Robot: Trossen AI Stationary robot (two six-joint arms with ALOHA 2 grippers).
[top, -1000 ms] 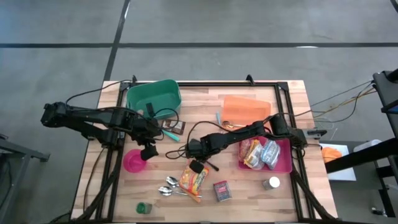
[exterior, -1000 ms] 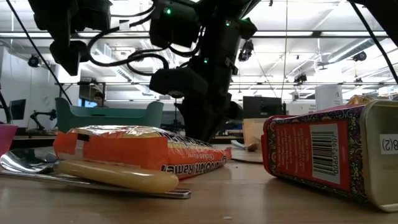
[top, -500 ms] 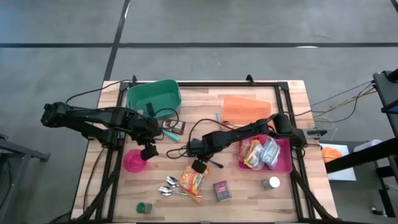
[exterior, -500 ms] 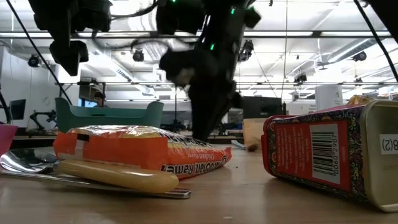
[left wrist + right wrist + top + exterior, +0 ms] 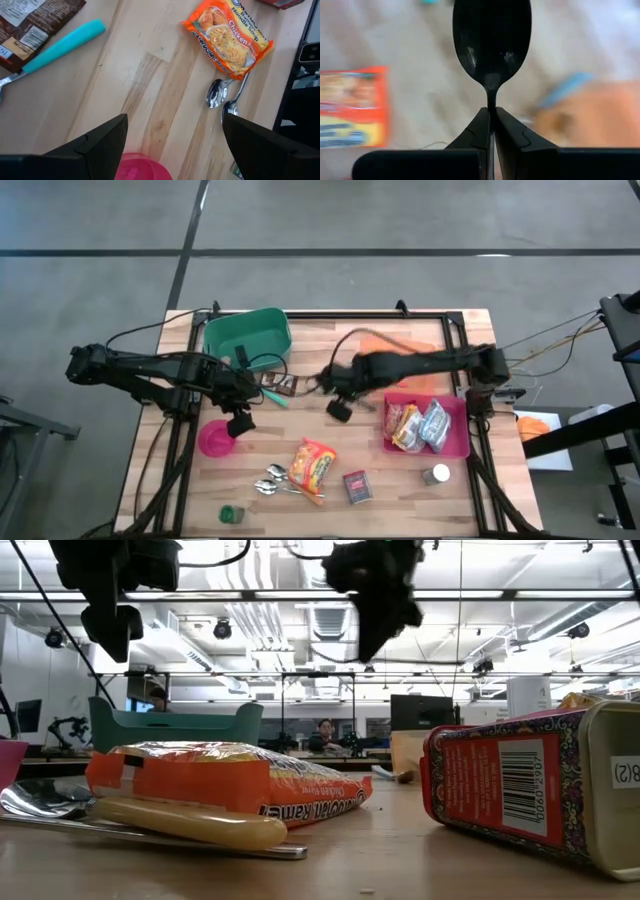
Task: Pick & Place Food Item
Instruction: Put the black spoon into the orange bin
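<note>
Right gripper [image 5: 491, 131] is clamping its fingers tight on the handle of a black spoon [image 5: 491, 42], bowl sticking out past the fingertips. In the high view it's hanging over the middle of the table [image 5: 460, 500], between the green bin [image 5: 247, 333] and the pink tray [image 5: 455, 442]. Noodle packet [image 5: 313, 463] is lying flat on the wood at the front, touching the metal spoons [image 5: 272, 480] on one side, red tin [image 5: 357, 486] just beside it. Left gripper [image 5: 172, 135] is hovering with fingers spread apart above the pink cup [image 5: 213, 439], holding nothing.
</note>
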